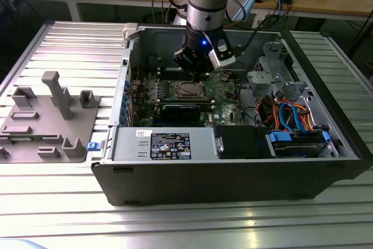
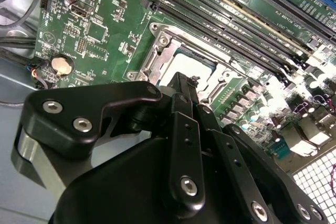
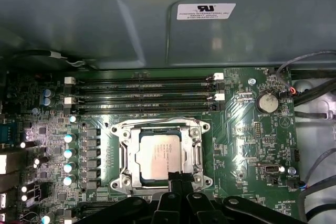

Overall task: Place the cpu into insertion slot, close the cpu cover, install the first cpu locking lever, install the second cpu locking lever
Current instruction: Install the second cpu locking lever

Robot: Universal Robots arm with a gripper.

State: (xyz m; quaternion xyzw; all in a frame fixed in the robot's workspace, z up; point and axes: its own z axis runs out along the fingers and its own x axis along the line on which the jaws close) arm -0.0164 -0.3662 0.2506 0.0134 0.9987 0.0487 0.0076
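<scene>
The cpu (image 3: pixel 157 153) lies flat in the insertion slot on the green board, its silvery top showing through the window of the cpu cover (image 3: pixel 198 153). The cover lies down around the chip and hides most of the slot. A thin lever wire (image 3: pixel 157 119) runs along the socket's edge nearest the memory slots. My gripper (image 3: pixel 180 176) is shut with its black tips together, right at the socket's opposite edge, and nothing shows between them. In the second wrist view the gripper (image 2: pixel 184 80) reaches over the cpu (image 2: pixel 195 65). In the exterior view the gripper (image 1: pixel 198 73) hangs just above the socket (image 1: pixel 186 90).
Memory slots (image 3: pixel 144 90) run beside the socket, and a coin battery (image 3: pixel 268 102) sits on the board. The grey case wall (image 3: pixel 105 24) rises behind. A power supply (image 1: pixel 163 144) and orange and blue cables (image 1: pixel 291 115) fill the case front. A grey fixture (image 1: pixel 52 115) stands outside.
</scene>
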